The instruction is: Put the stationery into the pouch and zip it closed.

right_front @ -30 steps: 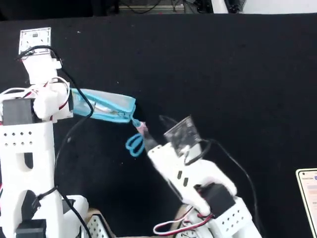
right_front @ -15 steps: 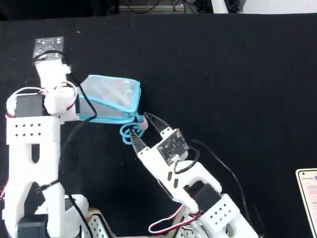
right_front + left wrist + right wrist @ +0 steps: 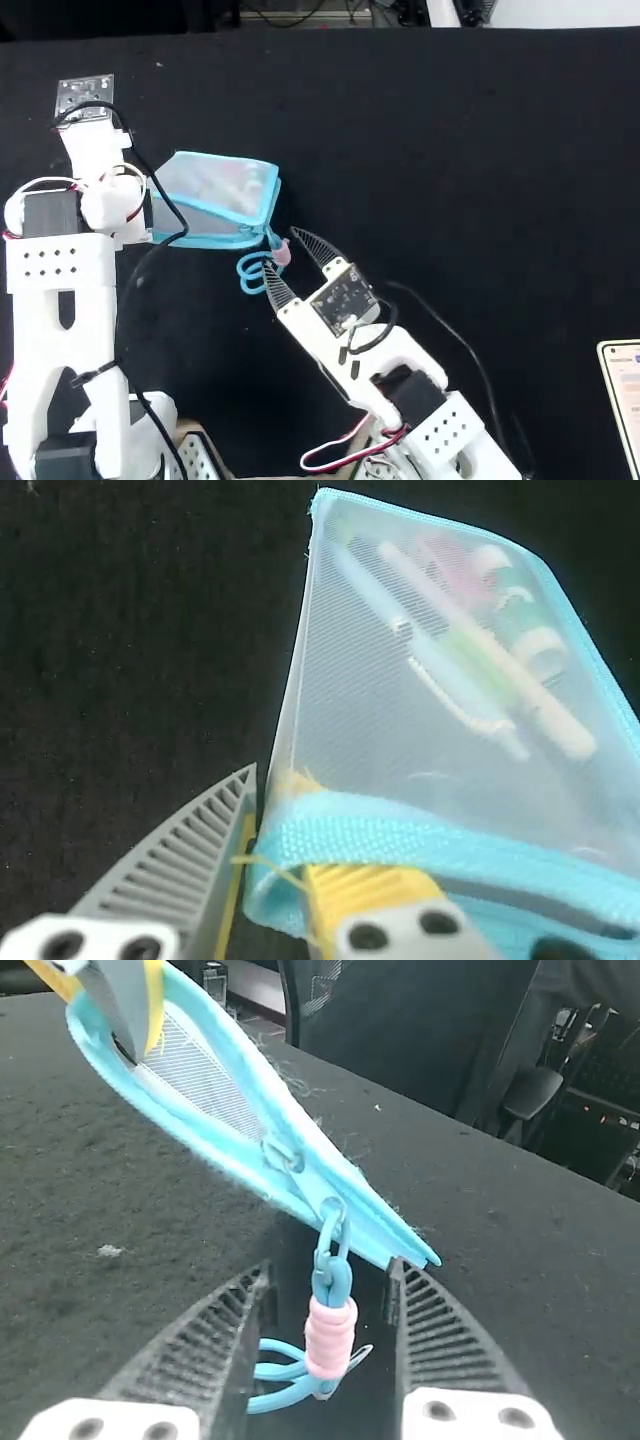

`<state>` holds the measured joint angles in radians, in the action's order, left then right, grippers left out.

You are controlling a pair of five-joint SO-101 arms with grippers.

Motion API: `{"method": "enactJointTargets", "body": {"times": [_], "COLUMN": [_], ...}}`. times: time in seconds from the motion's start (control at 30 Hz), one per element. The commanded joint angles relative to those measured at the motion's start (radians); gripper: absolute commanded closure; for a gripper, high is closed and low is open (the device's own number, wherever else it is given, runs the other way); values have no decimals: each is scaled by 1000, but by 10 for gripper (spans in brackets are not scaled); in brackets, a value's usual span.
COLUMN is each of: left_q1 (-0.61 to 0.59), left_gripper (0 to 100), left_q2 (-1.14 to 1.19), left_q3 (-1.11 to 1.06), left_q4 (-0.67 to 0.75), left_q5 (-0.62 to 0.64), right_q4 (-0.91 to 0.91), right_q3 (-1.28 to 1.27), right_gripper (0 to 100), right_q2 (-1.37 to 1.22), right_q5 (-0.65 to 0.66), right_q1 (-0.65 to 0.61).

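Observation:
A light-blue mesh pouch (image 3: 222, 198) with pens and other stationery (image 3: 470, 650) inside is held off the black table. My left gripper (image 3: 280, 830) is shut on the pouch's end by the zipper tape, and in the high view the left gripper (image 3: 150, 215) sits at the pouch's left end. The zipper's pink pull (image 3: 283, 252) and blue cord loop (image 3: 254, 273) hang from the opposite corner. My right gripper (image 3: 290, 262) is open, its fingers either side of the pull (image 3: 330, 1330) without touching it. The left gripper (image 3: 120, 990) grips the pouch (image 3: 210, 1090) at its far end.
A phone with a lit white screen lies at the table's right edge. Black cloth (image 3: 460, 150) covers the table, with open room behind and to the right of the pouch. Both arm bases crowd the near edge.
The pouch has swung from edge-on to showing its broad face. My right gripper moved in toward the pull and now stands open around it; little has shifted in the last half second.

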<state>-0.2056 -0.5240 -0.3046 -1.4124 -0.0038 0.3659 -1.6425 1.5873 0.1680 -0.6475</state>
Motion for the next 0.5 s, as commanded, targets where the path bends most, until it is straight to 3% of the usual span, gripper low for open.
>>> {"method": "enactJointTargets", "body": {"times": [0.0,0.2,0.33,0.47], "left_q1": [-21,-21,-8,12], "left_gripper": [970,970,970,970], "left_q2": [2,2,2,2], "left_q3": [22,21,19,8], "left_q4": [6,5,3,-2], "left_q5": [0,2,2,3], "right_q4": [-12,35,129,-9], "right_q3": [12,59,202,243], "right_gripper": [826,826,826,828], "right_q2": [1,-22,-176,-386], "right_q5": [11,12,11,11], "right_q1": [-5,31,44,44]}}
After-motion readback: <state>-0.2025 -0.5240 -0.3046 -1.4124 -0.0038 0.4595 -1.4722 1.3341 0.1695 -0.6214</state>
